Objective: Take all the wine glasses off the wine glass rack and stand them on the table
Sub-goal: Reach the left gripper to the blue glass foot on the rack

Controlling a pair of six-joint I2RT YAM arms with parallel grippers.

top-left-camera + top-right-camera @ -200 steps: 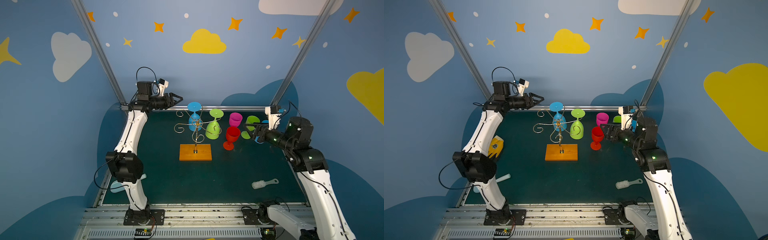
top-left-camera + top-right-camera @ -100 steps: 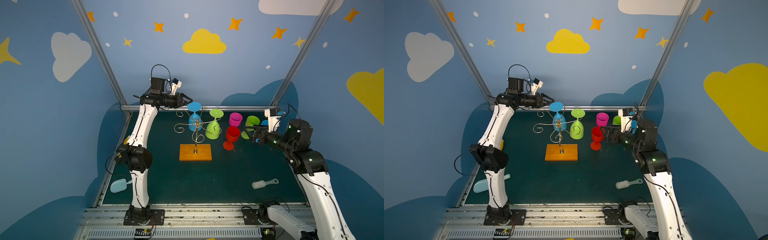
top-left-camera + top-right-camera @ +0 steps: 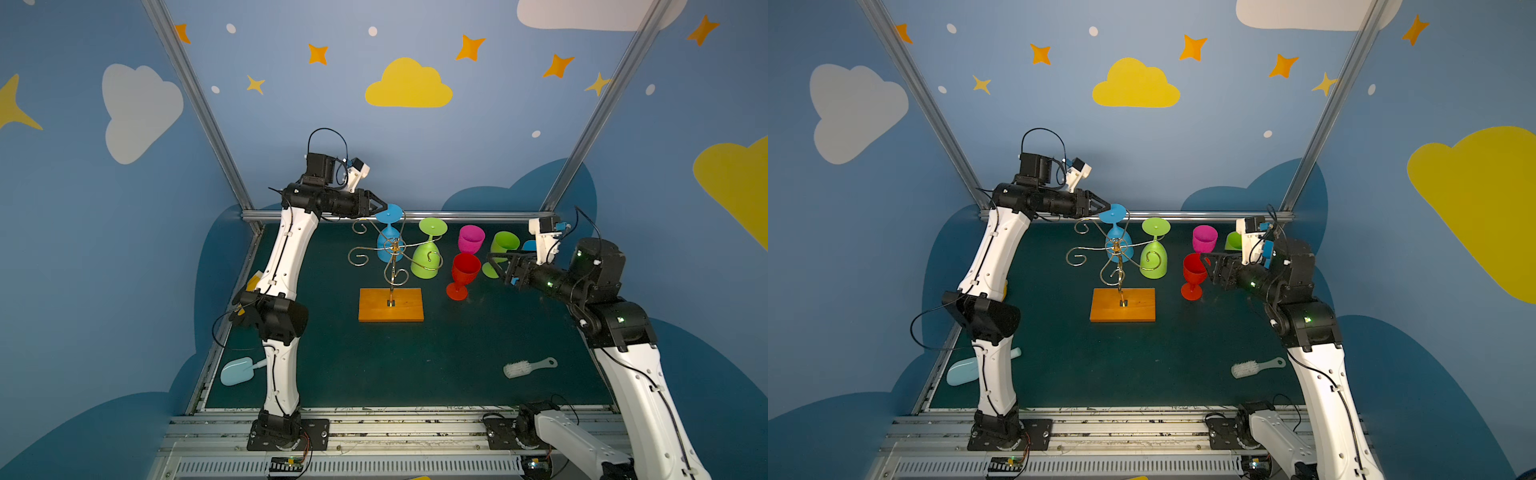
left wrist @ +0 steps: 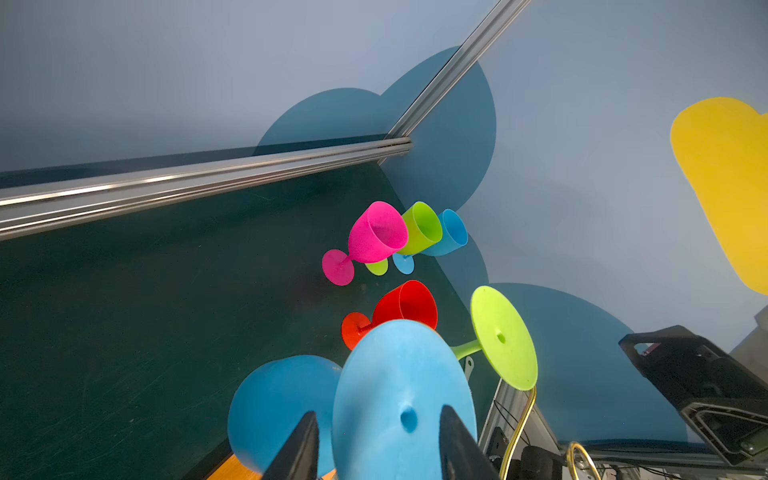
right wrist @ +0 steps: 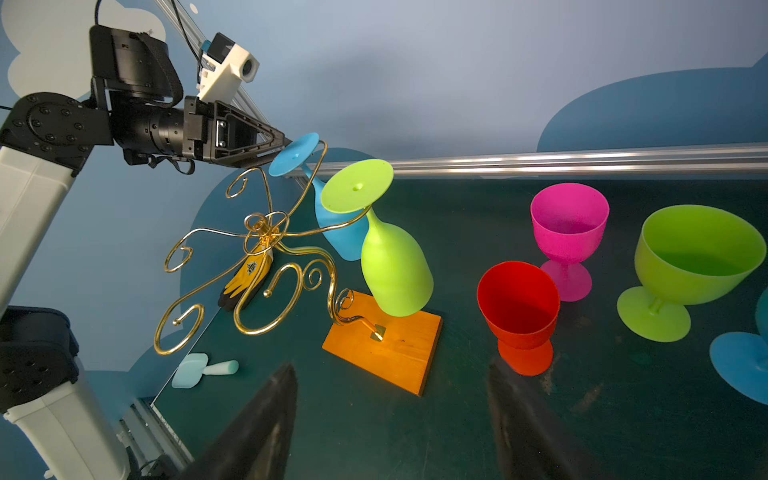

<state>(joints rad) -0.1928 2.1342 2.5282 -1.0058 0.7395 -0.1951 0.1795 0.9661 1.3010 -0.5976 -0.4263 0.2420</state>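
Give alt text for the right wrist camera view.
The left gripper points at the foot of a blue glass hanging upside down on a gold wire rack, beside a hanging green glass. A red glass, pink glass and wide green glass stand upright on the table; the right gripper, open, frames the foreground.

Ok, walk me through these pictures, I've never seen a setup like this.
Two white robot arms work at a green table: left arm and right arm. Two pictures look down from overhead; the other two come from a camera on each wrist. On the table stands a gold wine glass rack with a blue glass and a green glass hanging upside down. A red glass and a pink glass stand upright beside it, among others; a brush lies near the right arm. The left fingers straddle the blue glass's foot, not visibly clamped. The right fingers are open, holding nothing.
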